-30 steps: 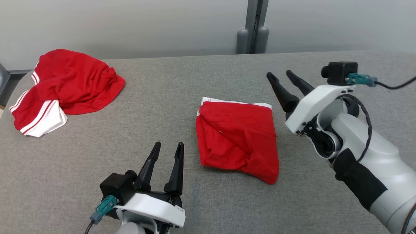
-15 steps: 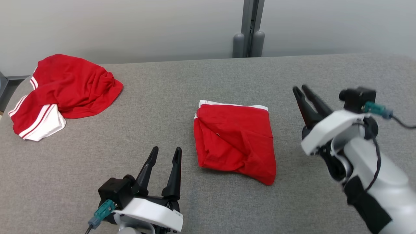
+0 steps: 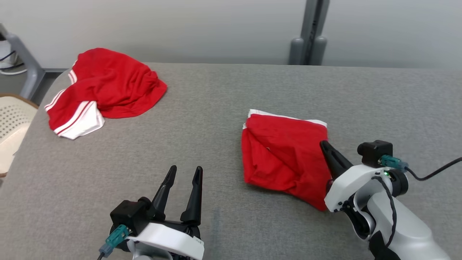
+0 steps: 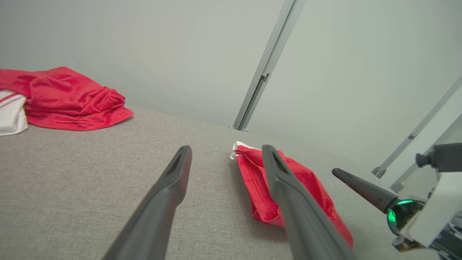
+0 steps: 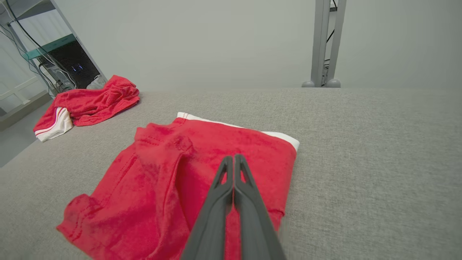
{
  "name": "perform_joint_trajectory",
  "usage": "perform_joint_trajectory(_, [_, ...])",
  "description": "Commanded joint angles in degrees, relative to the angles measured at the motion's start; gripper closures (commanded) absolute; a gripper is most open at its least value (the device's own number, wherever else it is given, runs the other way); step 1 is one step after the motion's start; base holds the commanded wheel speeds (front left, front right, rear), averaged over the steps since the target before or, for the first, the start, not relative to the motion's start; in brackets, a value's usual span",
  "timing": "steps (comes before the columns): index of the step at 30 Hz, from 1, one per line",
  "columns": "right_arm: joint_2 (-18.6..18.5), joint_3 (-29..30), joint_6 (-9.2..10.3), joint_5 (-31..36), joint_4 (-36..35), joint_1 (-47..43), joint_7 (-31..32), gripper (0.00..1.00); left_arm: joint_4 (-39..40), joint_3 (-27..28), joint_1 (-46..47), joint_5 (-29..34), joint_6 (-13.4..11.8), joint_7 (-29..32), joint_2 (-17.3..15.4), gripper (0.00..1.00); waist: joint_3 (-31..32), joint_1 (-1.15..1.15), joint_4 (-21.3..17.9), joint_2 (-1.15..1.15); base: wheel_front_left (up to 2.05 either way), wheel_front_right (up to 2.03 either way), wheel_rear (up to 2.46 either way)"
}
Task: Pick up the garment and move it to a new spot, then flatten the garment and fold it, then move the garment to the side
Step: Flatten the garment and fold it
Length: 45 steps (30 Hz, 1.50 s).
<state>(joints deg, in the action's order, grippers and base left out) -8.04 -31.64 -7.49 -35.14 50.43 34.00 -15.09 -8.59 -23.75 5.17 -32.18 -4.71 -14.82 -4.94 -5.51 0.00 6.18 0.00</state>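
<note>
A folded red garment (image 3: 285, 155) with a white hem lies mid-table, also visible as the garment (image 5: 202, 173) and the garment (image 4: 260, 180). My right gripper (image 3: 322, 143) is shut, fingers pressed together with nothing between them. Its tips hang over the garment's right edge; the right gripper (image 5: 234, 157) points along the cloth. I cannot tell whether it touches. My left gripper (image 3: 186, 169) stands open and empty near the table's front, left of the garment; the left gripper (image 4: 226, 148) aims past the cloth's left end. A second, crumpled red garment (image 3: 112, 83) with white stripes lies at the far left.
The grey fabric table (image 3: 216, 101) ends at the left, where a pale perforated seat (image 3: 12, 122) stands. A grey post (image 3: 310, 32) rises behind the table's far edge. A rack with cables (image 5: 68, 68) stands beyond the crumpled garment.
My right gripper has shut and come down and back to the folded garment's right edge. The head camera has turned, shifting the whole picture. The left gripper has shifted a little to the left; both garments have not moved.
</note>
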Motion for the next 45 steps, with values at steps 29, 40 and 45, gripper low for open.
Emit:
perform_joint_trajectory(29, [0.53,-27.44,-0.01,-11.69,0.88,2.21,1.39,1.00,0.88,0.37,0.57,-0.56,-0.78,-0.16,-0.70,0.00,-1.53,0.00,5.17,0.00,0.00,0.00,0.00])
perform_joint_trajectory(40, [-1.63,-24.19,0.00,-12.15,-7.82,5.42,-0.23,1.00,1.18,0.72,0.13,-0.57,-1.01,-0.26,-1.22,0.00,-0.53,0.00,2.23,0.00,0.00,0.00,0.00])
perform_joint_trajectory(45, [-3.56,-11.17,-0.01,-6.23,-15.47,2.42,-0.14,0.51,1.43,1.01,0.31,-0.18,-1.13,-0.26,-1.71,0.00,0.28,0.00,0.29,0.00,0.00,0.00,0.00])
